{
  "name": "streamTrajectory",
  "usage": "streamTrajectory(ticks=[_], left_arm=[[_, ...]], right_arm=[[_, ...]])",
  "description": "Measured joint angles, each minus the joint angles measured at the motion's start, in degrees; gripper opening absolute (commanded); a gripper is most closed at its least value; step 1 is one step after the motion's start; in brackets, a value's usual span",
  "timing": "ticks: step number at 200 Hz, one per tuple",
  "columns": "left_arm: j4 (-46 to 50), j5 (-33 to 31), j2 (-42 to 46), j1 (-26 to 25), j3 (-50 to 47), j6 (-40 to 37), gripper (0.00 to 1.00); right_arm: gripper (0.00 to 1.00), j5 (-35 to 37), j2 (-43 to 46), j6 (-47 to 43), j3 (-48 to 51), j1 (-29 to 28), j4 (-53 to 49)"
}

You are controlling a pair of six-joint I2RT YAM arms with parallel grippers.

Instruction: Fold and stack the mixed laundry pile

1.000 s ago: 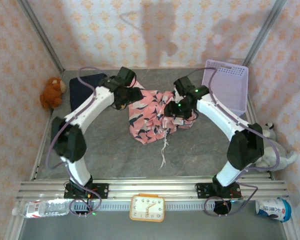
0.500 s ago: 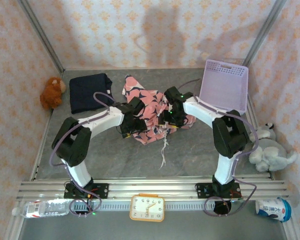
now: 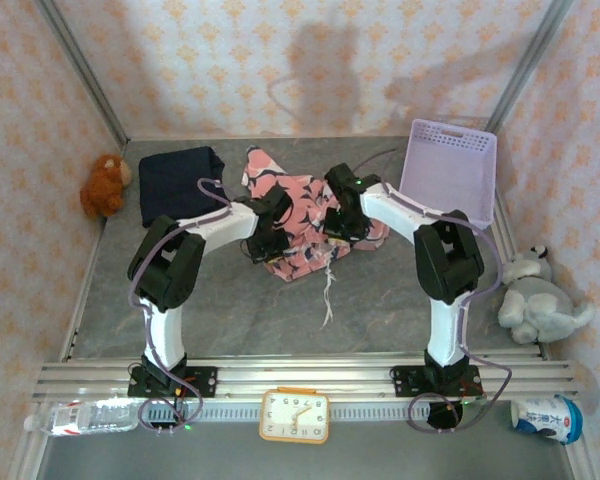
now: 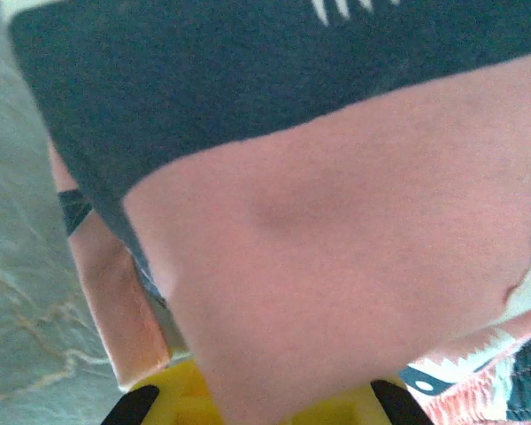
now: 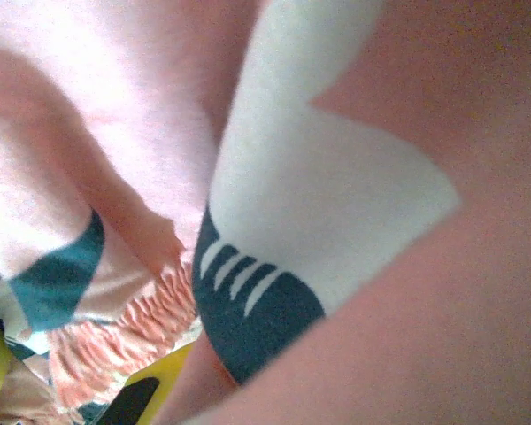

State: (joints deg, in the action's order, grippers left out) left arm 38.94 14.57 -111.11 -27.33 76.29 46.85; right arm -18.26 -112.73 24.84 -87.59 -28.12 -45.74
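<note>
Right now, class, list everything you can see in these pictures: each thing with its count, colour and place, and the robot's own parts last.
pink garment: one, pink with navy-and-white print, crumpled mid-table
navy garment: one, dark navy, back left of the table
basket: one, lavender, back right corner
teddy bear: one, brown, left edge by the wall
plush toy: one, grey, right edge
clock: one, orange rim and white face, front centre
bottle: one, clear, lying at front left
container: one, white and blue, front right
table: one, grey
left gripper: one, black, closed on the pink garment's left side
right gripper: one, black, closed on its right side
</note>
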Motion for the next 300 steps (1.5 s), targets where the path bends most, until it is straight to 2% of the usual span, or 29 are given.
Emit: streamTrajectory(ticks=[18,34,56,71,80,96,109,125,135,149,153,161,169,176,184,192,207,227,250,268,300], left_arm=[[1.11,0.02,0.57,2.62,4.26,-0.24,0.0],[3.1,0.04,0.57,5.49,13.38,-0.94,0.0],[5.88,0.07,-0.2,9.25,31.93,-2.58,0.0],[7.76,0.11,-2.58,11.63,48.68,-3.54,0.0],[9.03,0.2,-4.2,12.87,58.4,-3.91,0.0],[10.38,0.85,-5.95,14.8,71.41,-4.35,0.0],[10.8,1.77,-4.98,15.8,74.99,-4.7,0.0],[10.54,2.56,-0.26,16.15,69.64,-5.25,0.0],[9.35,3.1,5.4,16.09,59.28,-5.62,0.0],[6.6,3.5,13.38,15.89,42.42,-5.97,0.0],[5.42,3.5,15.56,15.82,37.22,-6.03,0.0],[3.65,3.61,20.0,15.8,26.23,-5.99,0.0],[2.82,3.91,23.19,15.8,17.05,-5.84,0.2],[2.21,4.15,25.46,15.8,9.38,-5.55,0.46],[1.73,4.44,27.58,15.8,0.66,-4.85,0.64],[1.7,4.52,28.92,15.8,-6.12,-4.11,0.71],[1.77,4.5,30.75,15.8,-16.74,-2.34,0.72],[2.14,4.28,31.78,15.5,-21.24,-0.63,0.71],[0.5,2.69,31.01,13.64,-18.51,-0.13,0.71],[-0.9,-0.35,26.82,10.82,-12.31,-0.39,0.7],[-6.01,-4.37,16.41,7.58,-5.79,-0.31,0.58]], right_arm=[[0.0,-1.44,-0.09,0.02,-4.87,2.05,-1.42],[0.0,-4.44,-1.33,-0.02,-14.21,4.68,-3.61],[0.0,-9.18,-7.78,-0.17,-38.42,8.92,-6.93],[0.0,-13.0,-13.4,0.76,-58.69,12.02,-7.61],[0.0,-15.65,-15.02,1.75,-66.97,13.81,-7.1],[0.0,-20.41,-14.23,4.44,-73.57,17.07,-5.09],[0.0,-23.63,-10.99,5.29,-72.26,19.21,-3.67],[0.0,-26.43,-4.33,4.24,-63.04,19.98,-3.1],[0.0,-27.08,1.03,3.02,-53.46,19.52,-2.69],[0.0,-27.39,10.16,1.31,-34.56,18.51,-1.07],[0.05,-27.47,12.9,0.94,-28.37,18.23,-0.2],[0.26,-27.28,17.57,0.46,-16.79,17.77,0.92],[0.37,-26.73,21.22,0.37,-5.88,17.62,1.2],[0.4,-25.68,23.45,0.09,2.67,17.64,1.31],[0.41,-24.02,24.9,-0.26,11.15,17.84,1.07],[0.42,-21.81,25.29,-0.61,18.21,18.05,0.61],[0.42,-16.98,25.24,-0.76,27.52,18.45,-0.55],[0.42,-13.09,25.2,-0.87,29.92,18.58,-2.05],[0.42,-11.34,23.45,-0.87,23.91,17.62,-0.92],[0.41,-9.35,19.52,-0.85,16.59,14.91,1.38],[0.43,-6.34,12.0,2.05,9.73,9.7,6.91]])
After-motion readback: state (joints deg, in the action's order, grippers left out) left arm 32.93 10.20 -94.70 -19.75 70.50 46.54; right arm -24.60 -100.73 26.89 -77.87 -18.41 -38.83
